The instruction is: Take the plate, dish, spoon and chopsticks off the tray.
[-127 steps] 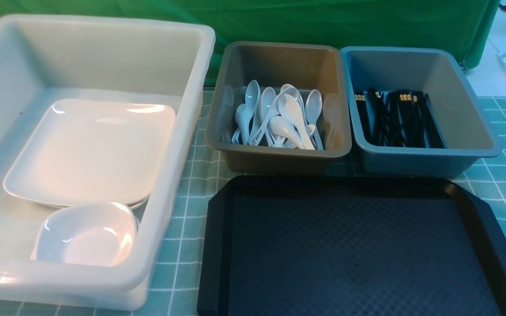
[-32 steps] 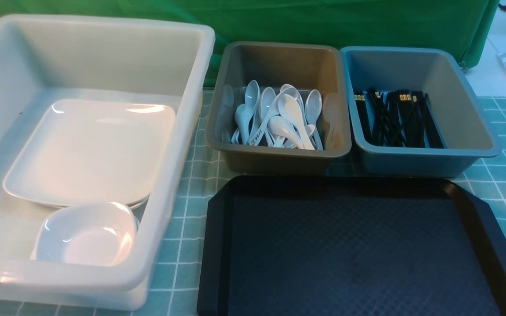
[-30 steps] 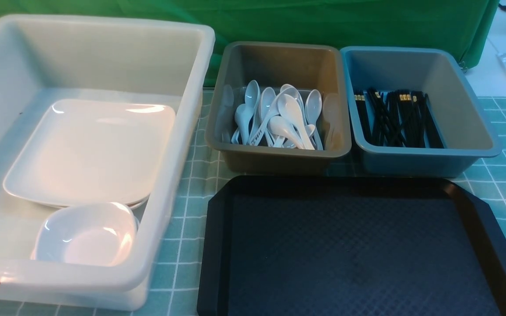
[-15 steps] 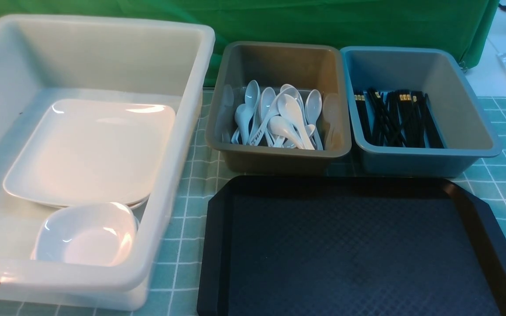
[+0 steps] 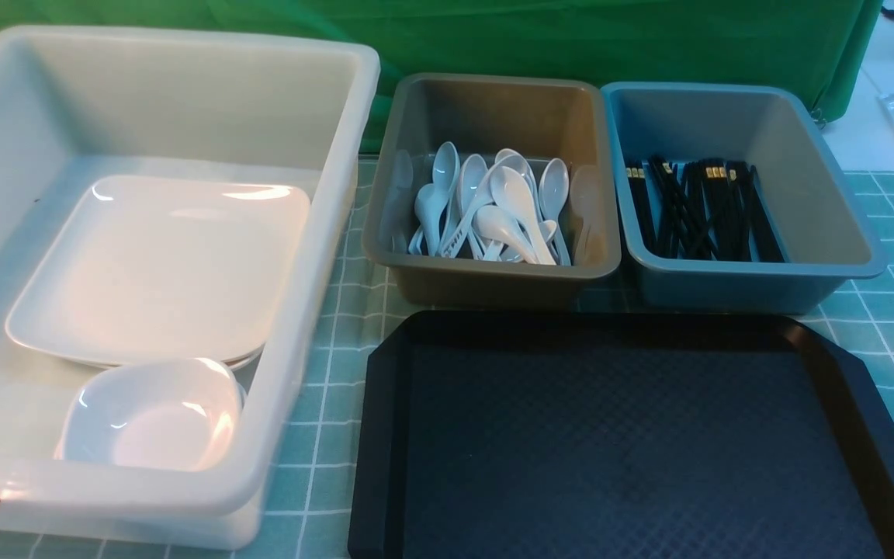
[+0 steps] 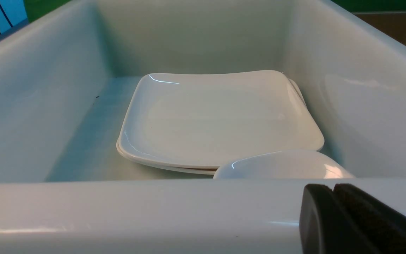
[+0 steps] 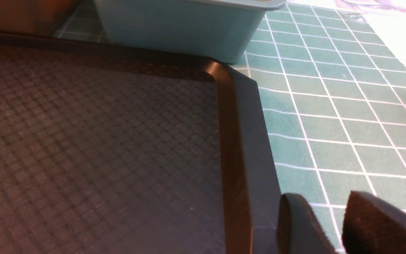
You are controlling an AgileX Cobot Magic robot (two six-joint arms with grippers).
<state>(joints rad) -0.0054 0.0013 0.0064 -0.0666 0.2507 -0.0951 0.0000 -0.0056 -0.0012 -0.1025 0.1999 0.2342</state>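
Observation:
The black tray (image 5: pixel 625 435) lies at the front right with a bare textured floor; its corner also shows in the right wrist view (image 7: pixel 100 141). The white plate (image 5: pixel 156 264) rests flat in the big white tub (image 5: pixel 315 233), on another plate, and the small deep dish (image 5: pixel 156 415) sits in front of it. White spoons (image 5: pixel 493 206) are piled in the grey tub (image 5: pixel 493 112). Black chopsticks (image 5: pixel 699 210) lie in the blue tub (image 5: pixel 827 210). My left gripper (image 6: pixel 331 188) is shut and empty, just outside the white tub's near rim (image 6: pixel 136 208). My right gripper (image 7: pixel 324 197) stands open and empty over the tray's right edge.
The three tubs stand side by side behind and left of the tray on a teal checked cloth (image 7: pixel 330 106). A green curtain hangs behind them. In the left wrist view the plate (image 6: pixel 217 120) and the dish (image 6: pixel 284 165) show beyond the tub's rim.
The left gripper's tip at the front view's lower left corner sits a little lower than in the earliest frame. Since then my right gripper has come down and opened wider.

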